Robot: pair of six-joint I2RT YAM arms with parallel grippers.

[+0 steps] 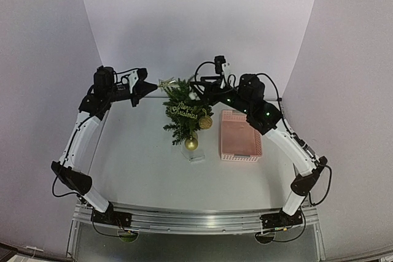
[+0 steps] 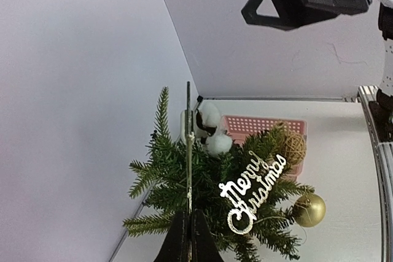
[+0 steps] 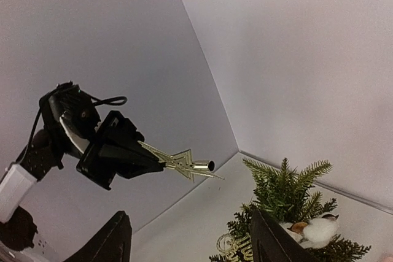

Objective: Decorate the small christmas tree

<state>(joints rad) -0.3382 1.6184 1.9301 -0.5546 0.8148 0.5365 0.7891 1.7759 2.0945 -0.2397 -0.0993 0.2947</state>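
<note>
The small christmas tree (image 1: 183, 119) is standing upright on the table (image 1: 135, 164), just beside the pink basket (image 1: 241, 136), on the basket's left side. A gold "Merry Christmas" sign (image 2: 255, 191), a gold bauble (image 2: 309, 210), a twine ball (image 2: 290, 145) and white cotton tufts (image 2: 212, 128) are being carried by its branches.

The tree is judged to be light and easily tipped on its small base. The needle branches are expected to be soft and springy, yielding under contact, and the hung ornaments may be shaken loose. Where steadying is needed, hold is best taken low on the trunk or at the base, not on the foliage.

A gold star topper (image 3: 181, 162) is being gripped by the left gripper (image 1: 149, 88), whose jaws are closed on its flat body. Its hollow socket is being pointed toward the treetop, well left of the basket.

The right gripper (image 3: 189, 216) is being held above the treetop, near the basket's far left corner, with its fingers wide apart and nothing between them.
</note>
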